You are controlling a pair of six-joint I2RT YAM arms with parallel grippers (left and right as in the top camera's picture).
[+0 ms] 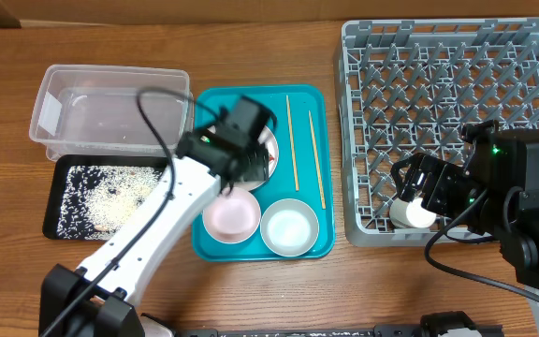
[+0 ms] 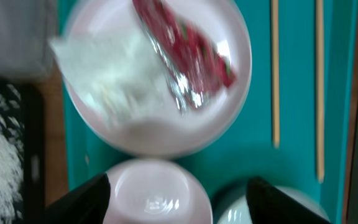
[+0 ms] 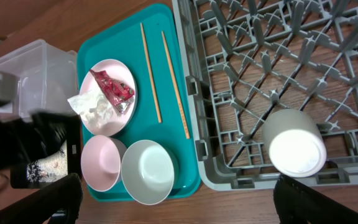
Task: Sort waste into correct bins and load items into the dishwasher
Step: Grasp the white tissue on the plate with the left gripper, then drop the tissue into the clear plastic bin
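Observation:
The white plate (image 2: 160,81) on the teal tray (image 1: 307,154) holds the red-and-silver foil wrapper (image 2: 188,53) and the crumpled white napkin (image 2: 114,74). My left gripper (image 2: 176,199) is open just above the plate and the pale-pink bowl (image 1: 230,213). A white bowl (image 1: 289,227) sits beside it. Two chopsticks (image 1: 293,140) lie on the tray's right side. The white cup (image 1: 412,213) lies in the front-left corner of the grey dish rack (image 1: 457,56). My right gripper (image 3: 179,202) is open above that corner. Rice grains (image 1: 101,201) fill the black tray (image 1: 52,208).
The clear plastic tub (image 1: 110,108) stands behind the black tray at the left. The dish rack fills the right side of the table. Bare wooden table (image 1: 279,281) runs along the front.

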